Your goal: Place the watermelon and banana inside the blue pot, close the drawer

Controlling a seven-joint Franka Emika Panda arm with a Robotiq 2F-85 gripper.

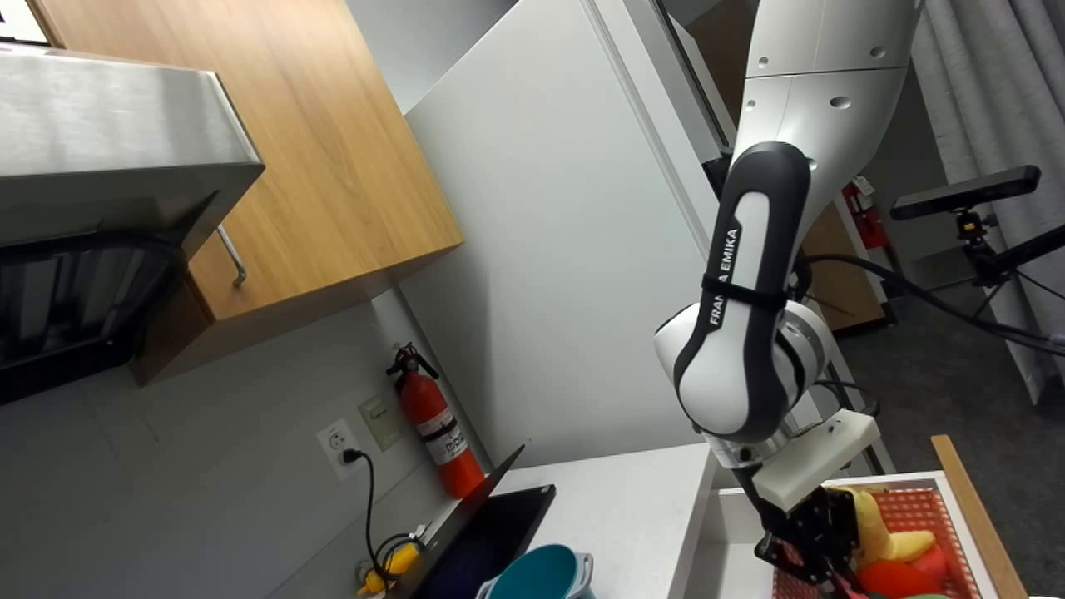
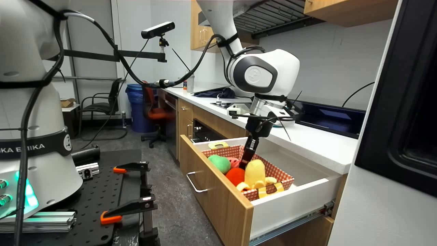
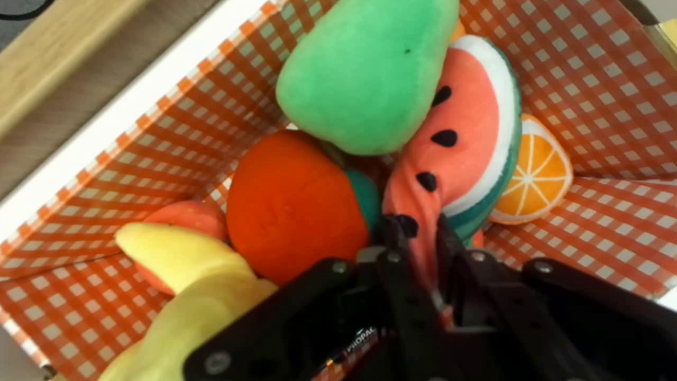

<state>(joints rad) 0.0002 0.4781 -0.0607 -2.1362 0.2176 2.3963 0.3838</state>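
In the wrist view the toy watermelon [image 3: 465, 143] lies in the checked basket, its near end creased and pinched between my fingers. My gripper [image 3: 418, 227] is shut on that end; in an exterior view the gripper [image 2: 246, 164] reaches steeply down into the basket. Beside it the yellow banana [image 3: 195, 301] rests in the same basket, partly cut off by the wrist view's lower edge. The drawer [image 2: 211, 184] is pulled out. On the counter, the blue pot [image 1: 537, 574] is cut off by the bottom of an exterior view.
The red-and-white checked basket [image 3: 174, 121] also holds a green pear [image 3: 365, 79], a red-orange round fruit [image 3: 293, 211] and an orange slice [image 3: 531, 177]. Along the white counter [image 1: 616, 499] lies a black slab [image 1: 528, 507]. White drawer walls [image 2: 293, 205] surround the basket.
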